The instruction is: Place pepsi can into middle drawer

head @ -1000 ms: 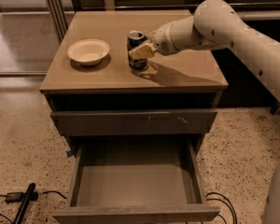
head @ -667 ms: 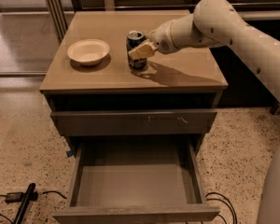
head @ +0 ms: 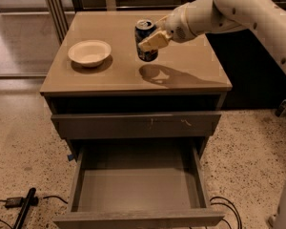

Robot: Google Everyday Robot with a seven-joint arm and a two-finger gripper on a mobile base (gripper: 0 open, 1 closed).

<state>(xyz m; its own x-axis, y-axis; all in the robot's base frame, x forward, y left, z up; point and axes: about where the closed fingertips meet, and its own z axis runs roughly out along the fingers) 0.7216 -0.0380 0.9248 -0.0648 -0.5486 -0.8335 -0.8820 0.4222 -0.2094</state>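
The pepsi can (head: 145, 33) is dark blue with a silver top and hangs upright a little above the cabinet top (head: 133, 75), its shadow on the wood below it. My gripper (head: 150, 39) reaches in from the right on a white arm and is shut on the can's sides; one pale finger (head: 152, 41) crosses the can's front. The middle drawer (head: 138, 187) stands pulled out at the bottom of the cabinet, a wide shallow grey box with a bare floor. It lies well below and in front of the can.
A white bowl (head: 89, 52) sits on the cabinet top, left of the can. A shut drawer front with pale scuff marks (head: 136, 124) is above the pulled-out drawer. Black cables and a black bar (head: 24, 208) lie on the speckled floor at lower left.
The can stood on the cabinet top in my gripper's hold; now it is lifted off the wood and hangs above its shadow.
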